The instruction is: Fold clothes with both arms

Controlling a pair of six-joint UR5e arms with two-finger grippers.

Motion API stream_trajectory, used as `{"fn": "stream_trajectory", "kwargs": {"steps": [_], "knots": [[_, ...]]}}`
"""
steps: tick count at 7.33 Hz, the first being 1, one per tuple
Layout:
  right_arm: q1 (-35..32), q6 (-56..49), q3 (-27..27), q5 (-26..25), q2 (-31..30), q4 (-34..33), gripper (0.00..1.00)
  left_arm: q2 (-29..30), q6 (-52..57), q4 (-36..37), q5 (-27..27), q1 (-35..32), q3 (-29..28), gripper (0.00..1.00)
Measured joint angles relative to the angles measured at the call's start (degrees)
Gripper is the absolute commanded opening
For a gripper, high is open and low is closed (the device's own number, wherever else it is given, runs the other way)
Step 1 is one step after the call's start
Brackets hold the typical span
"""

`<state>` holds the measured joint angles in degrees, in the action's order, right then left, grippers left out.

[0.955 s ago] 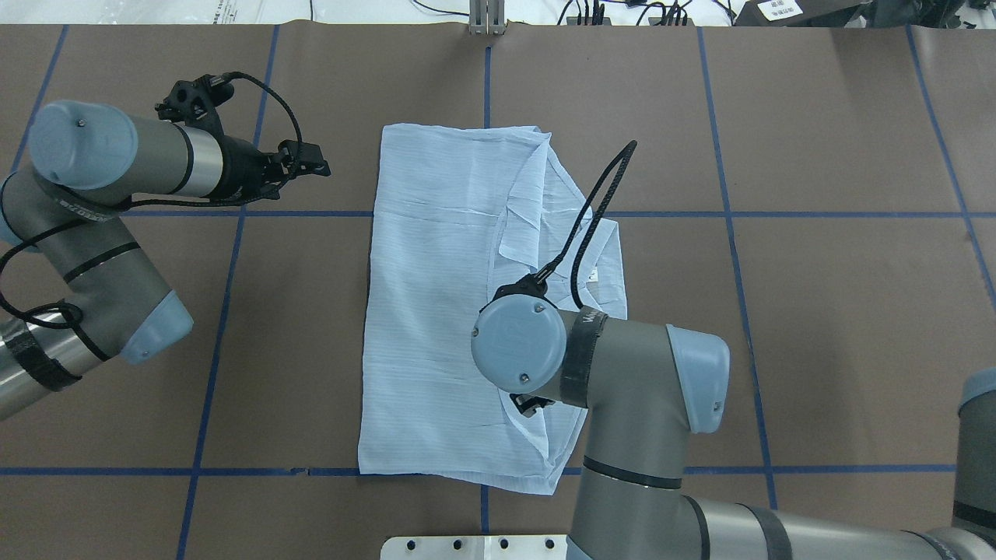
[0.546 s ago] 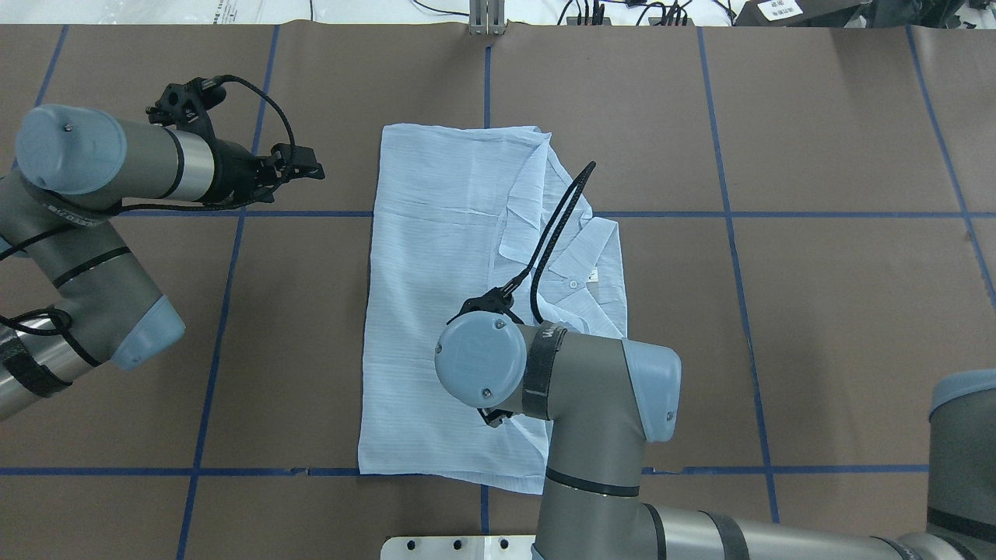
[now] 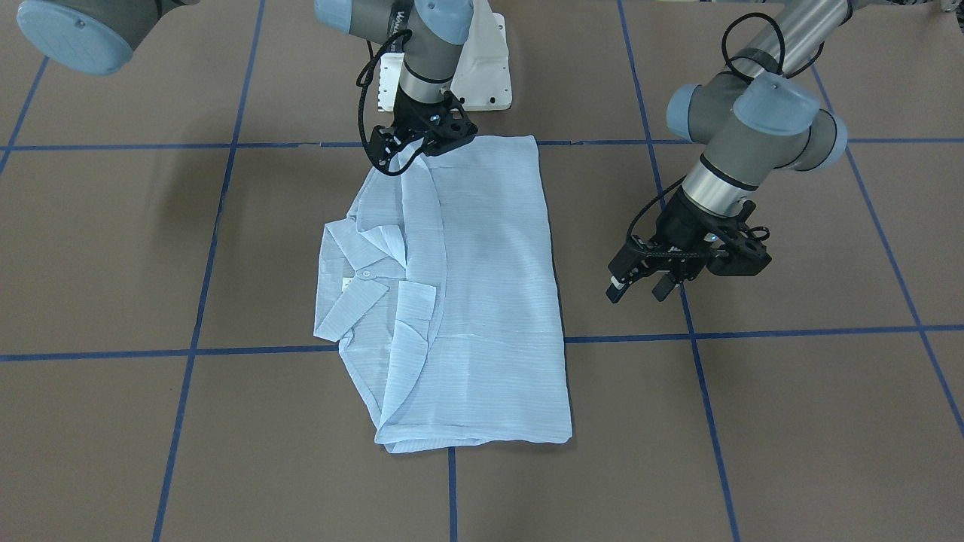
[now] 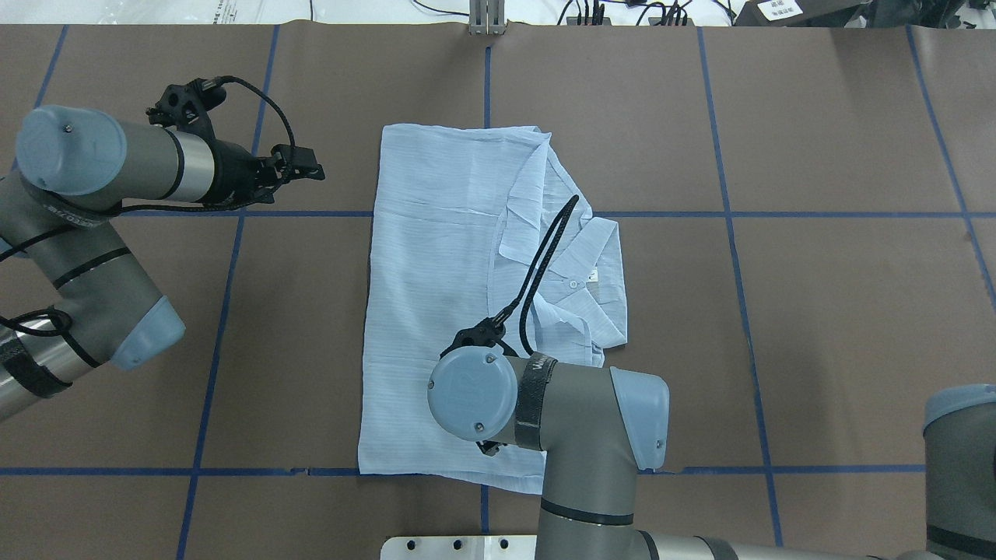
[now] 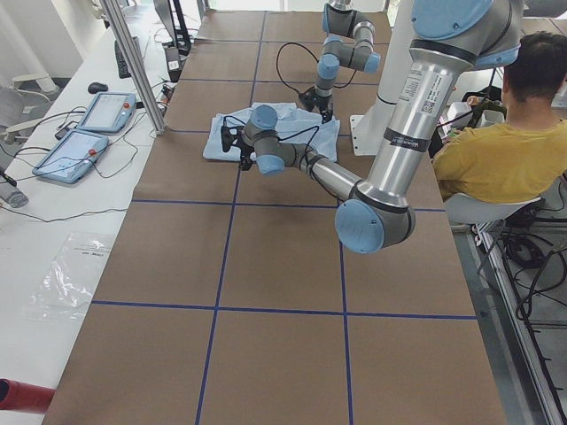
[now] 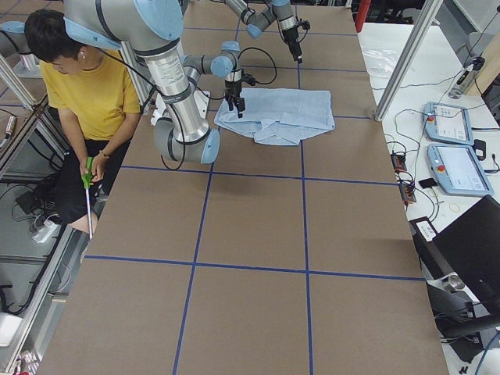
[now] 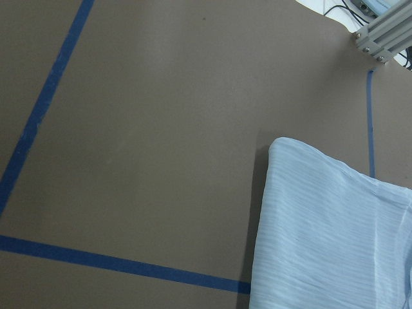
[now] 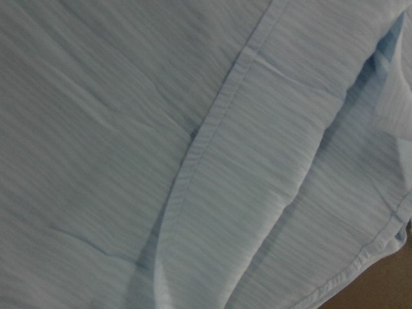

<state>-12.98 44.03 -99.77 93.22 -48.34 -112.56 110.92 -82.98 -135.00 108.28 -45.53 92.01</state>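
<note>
the left end effector (image 3: 639,287) hangs released above the desk (image 4: 778,311), beside the shirt (image 4: 436,295), which lies part-folded at mid-desk. the right end effector (image 3: 428,141) sits low on its near hem; it is open, not grasping. likely next: both must grip the hem for a cross fold.

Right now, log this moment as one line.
pale blue collared shirt: partly folded, flat on table | right gripper: at robot-side hem, open, not gripping | left gripper: open, beside shirt, not touching
</note>
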Motion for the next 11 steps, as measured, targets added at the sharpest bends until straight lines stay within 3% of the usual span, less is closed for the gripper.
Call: {"fn": "stream_trajectory", "kwargs": {"steps": [5,9,11], "knots": [[-0.5,-0.7,0.0,0.2,-2.4,-0.2,1.00,-0.1,-0.2,0.2,0.5,-0.1,1.5,1.00],[-4.1,-1.3,-0.5,2.2,-5.3,0.0,1.00,0.0,-0.2,4.3,1.0,-0.2,5.0,1.00],[-4.9,-1.3,-7.3,2.8,-12.8,-1.0,1.00,0.1,-0.1,8.2,1.0,-0.2,7.6,1.00]]}}
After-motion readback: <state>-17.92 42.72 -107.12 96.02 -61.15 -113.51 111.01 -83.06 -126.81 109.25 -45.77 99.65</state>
